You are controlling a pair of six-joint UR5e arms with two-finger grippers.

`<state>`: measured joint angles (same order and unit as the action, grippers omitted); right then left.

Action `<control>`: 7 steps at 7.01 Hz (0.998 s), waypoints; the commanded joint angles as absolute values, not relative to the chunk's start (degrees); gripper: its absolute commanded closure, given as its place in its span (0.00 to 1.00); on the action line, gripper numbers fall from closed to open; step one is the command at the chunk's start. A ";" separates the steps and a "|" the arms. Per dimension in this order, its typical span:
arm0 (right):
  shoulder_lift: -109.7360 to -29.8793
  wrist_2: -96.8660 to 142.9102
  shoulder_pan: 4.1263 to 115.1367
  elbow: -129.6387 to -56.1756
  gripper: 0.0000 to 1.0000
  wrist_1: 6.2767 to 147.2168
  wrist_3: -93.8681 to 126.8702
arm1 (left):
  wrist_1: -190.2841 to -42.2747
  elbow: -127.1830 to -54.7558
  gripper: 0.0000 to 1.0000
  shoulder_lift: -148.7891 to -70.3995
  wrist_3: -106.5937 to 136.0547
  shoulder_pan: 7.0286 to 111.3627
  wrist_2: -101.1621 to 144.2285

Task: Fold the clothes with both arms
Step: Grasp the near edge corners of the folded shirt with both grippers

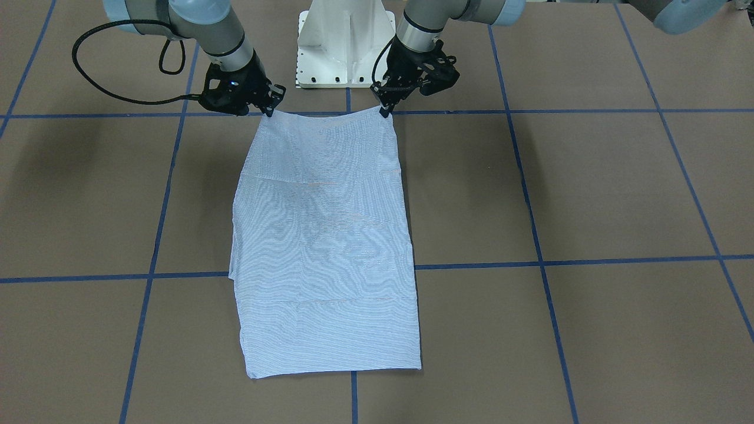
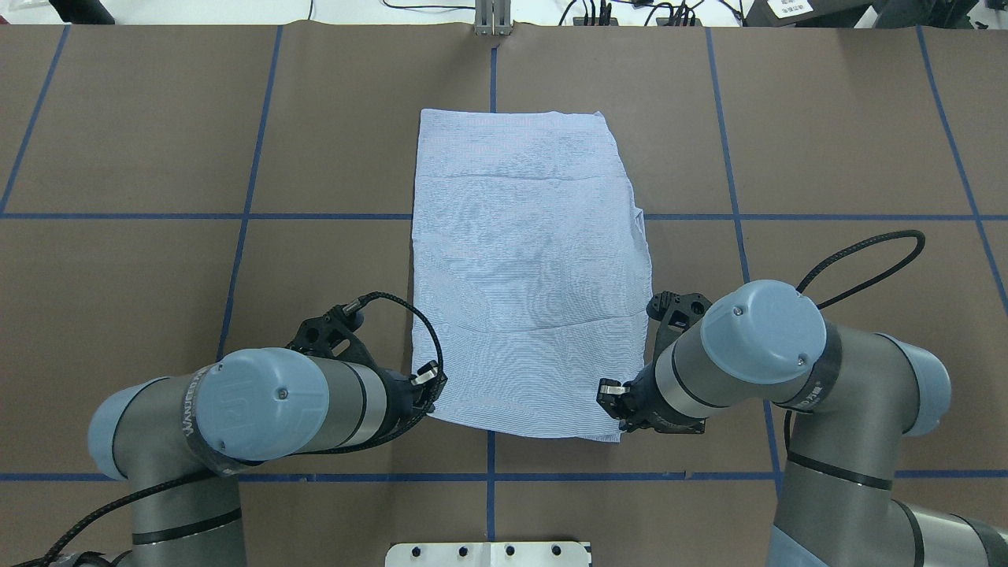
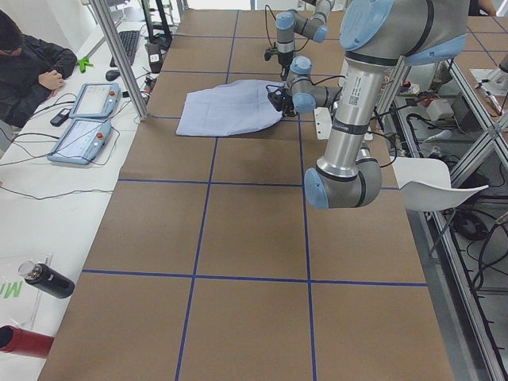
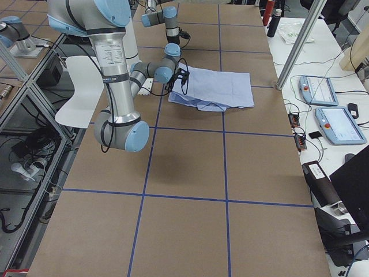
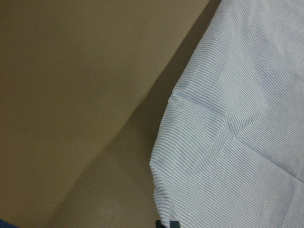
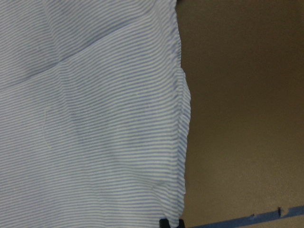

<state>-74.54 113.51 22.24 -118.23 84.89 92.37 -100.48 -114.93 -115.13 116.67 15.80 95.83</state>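
Note:
The light blue-and-white striped shirt lies folded into a long rectangle on the brown table, back side up, with no collar or buttons showing. My left gripper is shut on the shirt's near left corner. My right gripper is shut on the near right corner. In the front-facing view the left gripper and the right gripper pinch the two corners of the edge closest to the base. Both wrist views show striped cloth running down to the fingertips.
The white pedestal base stands just behind the held edge. Blue tape lines grid the tabletop. In the left side view, a seated person, two teach pendants and bottles sit along a white side bench.

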 commanded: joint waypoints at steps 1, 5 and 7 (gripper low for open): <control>-75.41 114.08 21.97 -118.74 1.00 84.73 92.37 | -99.58 -114.79 1.00 -114.96 116.98 14.77 96.50; -72.70 111.55 21.45 -115.23 0.00 84.29 102.23 | -99.58 -114.52 1.00 -115.66 117.16 13.45 96.59; -71.81 107.08 19.44 -113.56 0.00 84.72 109.37 | -99.58 -114.52 1.00 -115.66 117.16 13.36 96.59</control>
<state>-72.28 109.80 20.74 -114.54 84.54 103.96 -99.58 -114.55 -115.64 117.16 13.47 96.59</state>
